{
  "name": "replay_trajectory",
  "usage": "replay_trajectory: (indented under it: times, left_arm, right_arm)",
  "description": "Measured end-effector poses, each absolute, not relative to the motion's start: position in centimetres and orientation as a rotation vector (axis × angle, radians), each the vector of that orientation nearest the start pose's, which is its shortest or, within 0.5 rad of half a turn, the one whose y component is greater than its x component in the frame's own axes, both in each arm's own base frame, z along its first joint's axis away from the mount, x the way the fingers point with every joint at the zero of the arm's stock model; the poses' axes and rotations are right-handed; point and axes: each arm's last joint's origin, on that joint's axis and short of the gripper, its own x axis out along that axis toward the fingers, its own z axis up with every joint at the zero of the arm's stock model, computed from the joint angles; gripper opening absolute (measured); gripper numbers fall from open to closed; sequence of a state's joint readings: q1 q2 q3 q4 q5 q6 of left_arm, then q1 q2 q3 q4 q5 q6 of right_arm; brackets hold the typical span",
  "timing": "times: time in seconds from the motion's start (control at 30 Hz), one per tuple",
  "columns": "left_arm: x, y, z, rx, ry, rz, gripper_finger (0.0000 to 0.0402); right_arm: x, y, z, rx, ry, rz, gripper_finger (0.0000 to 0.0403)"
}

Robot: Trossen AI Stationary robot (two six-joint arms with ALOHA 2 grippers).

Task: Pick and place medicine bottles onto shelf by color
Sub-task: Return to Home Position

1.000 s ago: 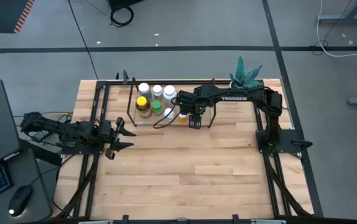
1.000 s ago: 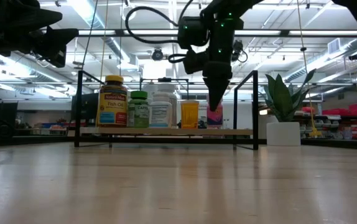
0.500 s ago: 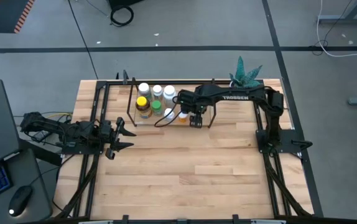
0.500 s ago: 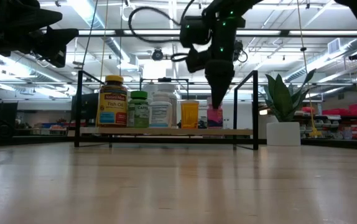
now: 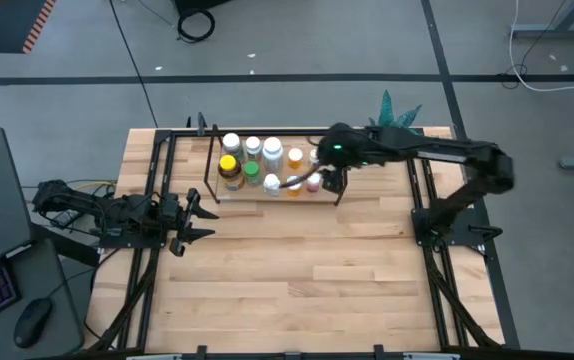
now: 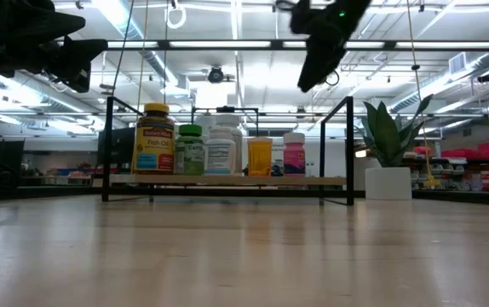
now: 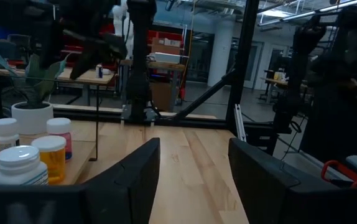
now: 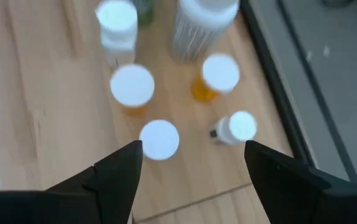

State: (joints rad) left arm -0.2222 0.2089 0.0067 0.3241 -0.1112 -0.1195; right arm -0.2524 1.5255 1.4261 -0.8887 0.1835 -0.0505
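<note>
Rising right end effector, pink bottle released

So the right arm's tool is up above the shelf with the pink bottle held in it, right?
Not quite. The right tool is up above the shelf, but it is open and holds nothing, as the right wrist view shows. In the low view, the pink bottle stands on the shelf at the right end of the row, apart from the tool.

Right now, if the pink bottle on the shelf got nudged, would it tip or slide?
The pink bottle stands upright, taller than wide, so it would probably tip. Being round, it would likely roll on the shelf afterwards.
</note>
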Motion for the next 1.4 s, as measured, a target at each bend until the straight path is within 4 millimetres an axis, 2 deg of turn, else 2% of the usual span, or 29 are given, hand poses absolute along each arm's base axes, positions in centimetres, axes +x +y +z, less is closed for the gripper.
replay_trajectory:
  times: [0.2, 0.33, 0.5, 0.7, 0.87, 1.13, 1.4]
  left_arm:
    - [10.8, -2.1, 18.0, -0.140, -0.114, -0.118, 0.0195]
    - [10.8, -2.1, 18.0, -0.139, -0.114, -0.118, 0.0193]
    - [10.8, -2.1, 18.0, -0.139, -0.114, -0.118, 0.0198]
    - [10.8, -2.1, 18.0, -0.139, -0.114, -0.118, 0.0194]
    - [10.8, -2.1, 18.0, -0.140, -0.114, -0.118, 0.0195]
    - [10.8, -2.1, 18.0, -0.139, -0.114, -0.118, 0.0197]
    - [10.8, -2.1, 18.0, -0.139, -0.114, -0.118, 0.0196]
  right_arm:
    - [25.0, -6.6, 32.0, -0.031, 0.710, -0.363, 0.0290]
    - [21.8, -5.5, 31.2, -0.046, 0.439, -0.338, 0.0290]
    - [18.4, -4.4, 28.6, -0.001, 0.220, -0.260, 0.0289]
    - [15.3, -3.5, 24.9, 0.069, 0.116, -0.250, 0.0280]
    - [13.5, -3.0, 22.3, 0.131, 0.013, -0.204, 0.0269]
    - [12.1, -2.6, 17.6, 0.213, -0.108, -0.171, 0.0252]
    - [12.0, -2.8, 17.2, 0.230, -0.067, -0.223, 0.0243]
